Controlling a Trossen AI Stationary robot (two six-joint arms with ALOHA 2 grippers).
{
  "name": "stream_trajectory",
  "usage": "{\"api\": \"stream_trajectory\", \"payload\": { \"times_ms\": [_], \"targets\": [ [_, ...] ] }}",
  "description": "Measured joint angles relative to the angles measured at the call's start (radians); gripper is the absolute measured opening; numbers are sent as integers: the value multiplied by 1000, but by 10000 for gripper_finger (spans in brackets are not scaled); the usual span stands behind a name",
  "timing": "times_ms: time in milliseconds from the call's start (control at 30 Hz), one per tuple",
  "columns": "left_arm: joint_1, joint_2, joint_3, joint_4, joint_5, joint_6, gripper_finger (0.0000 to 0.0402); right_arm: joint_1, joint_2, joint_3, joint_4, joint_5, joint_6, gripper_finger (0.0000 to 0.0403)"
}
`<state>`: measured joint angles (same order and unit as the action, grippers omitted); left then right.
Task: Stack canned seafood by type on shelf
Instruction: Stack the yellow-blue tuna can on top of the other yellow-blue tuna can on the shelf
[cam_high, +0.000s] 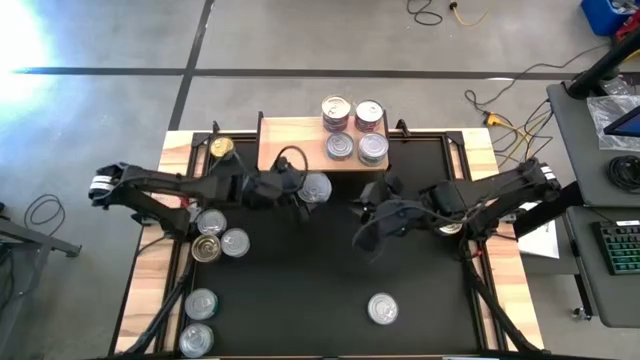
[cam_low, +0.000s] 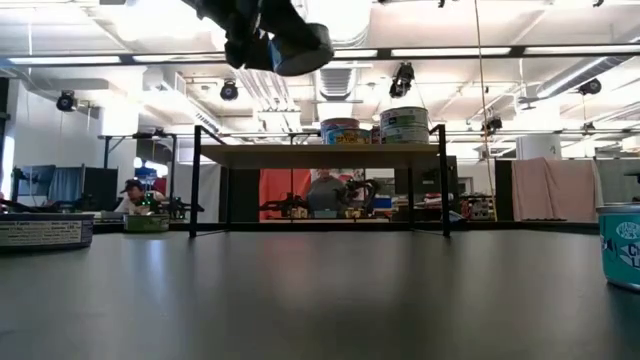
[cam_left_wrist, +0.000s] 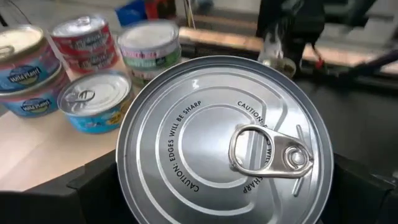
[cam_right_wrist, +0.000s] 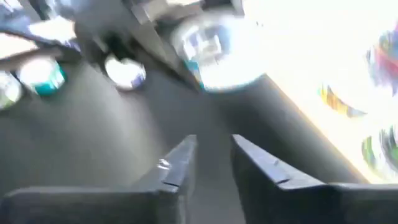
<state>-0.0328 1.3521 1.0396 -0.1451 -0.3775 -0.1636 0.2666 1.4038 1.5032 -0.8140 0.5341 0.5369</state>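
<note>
Presently a silver-lidded tin (cam_left_wrist: 221, 146) is gripped by the left claw (cam_high: 305, 192) just beside the shelf (cam_high: 290, 140), lid upward.

Held can (cam_left_wrist: 224, 146): bright silver metal lid, smooth and glossy, concentric ridges and a metal pull ring seen. Glossy printed paper-like labels are seen on the shelf cans (cam_left_wrist: 93, 101). Shelf (cam_high: 292, 143): pale wood, matt, thin black metal legs. Mat (cam_high: 320, 270): black, matt, faintly reflective. Counter (cam_high: 142, 270): light wood.
</note>
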Motion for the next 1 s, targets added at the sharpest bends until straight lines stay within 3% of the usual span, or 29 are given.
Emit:
{"api": "stream_trajectory", "payload": {
  "times_ms": [200,433,533,633,867,1000],
  "targets": [
    [111,5,24,-37,93,41,382,-44,-8,-1,144,20,-89,16],
    [283,53,49,-72,191,-6,382,-174,1,-3,107,-1,-56,9],
    [334,93,96,-148,238,0,382,-279,5,-3,121,-130,-69,9],
    [357,132,165,-189,257,50,382,-375,13,-3,177,-250,-148,9],
    [386,250,322,-230,272,223,382,-500,11,-3,270,-287,-318,9],
    [404,317,387,-255,319,251,382,-553,15,-3,277,-372,-390,9]
  ]
}}
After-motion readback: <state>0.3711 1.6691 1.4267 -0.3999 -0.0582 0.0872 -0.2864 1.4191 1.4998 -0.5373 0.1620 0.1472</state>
